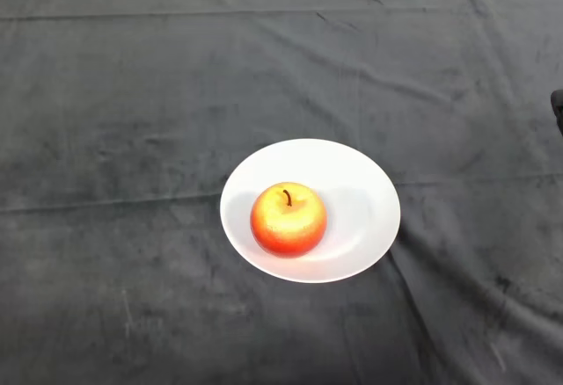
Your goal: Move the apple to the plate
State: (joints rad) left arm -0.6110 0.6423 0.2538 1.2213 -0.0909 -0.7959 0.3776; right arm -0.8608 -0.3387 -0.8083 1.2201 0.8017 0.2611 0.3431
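Head view gives me nothing certain of my own body. Only a small black shape (pixel 558 109) w/ a rounded outline cuts in at the right edge, approx. at upper-middle height. Cannot tell if it belongs to me or not.
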